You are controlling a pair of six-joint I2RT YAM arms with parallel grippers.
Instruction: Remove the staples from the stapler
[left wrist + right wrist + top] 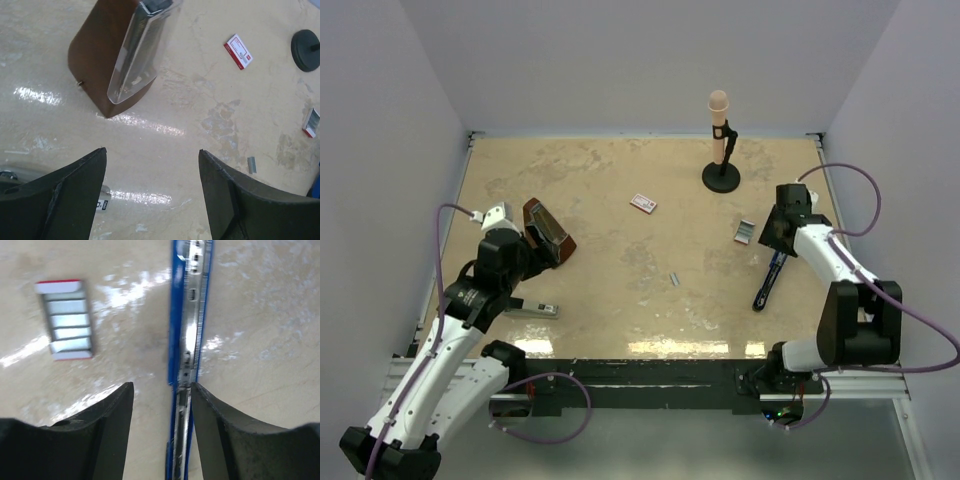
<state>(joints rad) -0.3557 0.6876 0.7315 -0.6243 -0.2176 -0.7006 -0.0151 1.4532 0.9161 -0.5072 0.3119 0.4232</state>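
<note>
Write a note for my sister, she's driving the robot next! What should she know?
Left pincer: open, empty, above bare table.
Right pincer: open, above the blue stapler, not gripping it.
Stapler: flat on the table by the right arm, neither pincer on it.
Staples: ribbed block lying beside the stapler; a small loose strip mid-table.
Done: cannot tell whether the stapler is emptied.
To do: check it and pull out any staples.

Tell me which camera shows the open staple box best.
Right wrist: the staple box sits large, rows distinct. Top view shows it tiny, right of centre; left wrist clips it at the edge.
</note>
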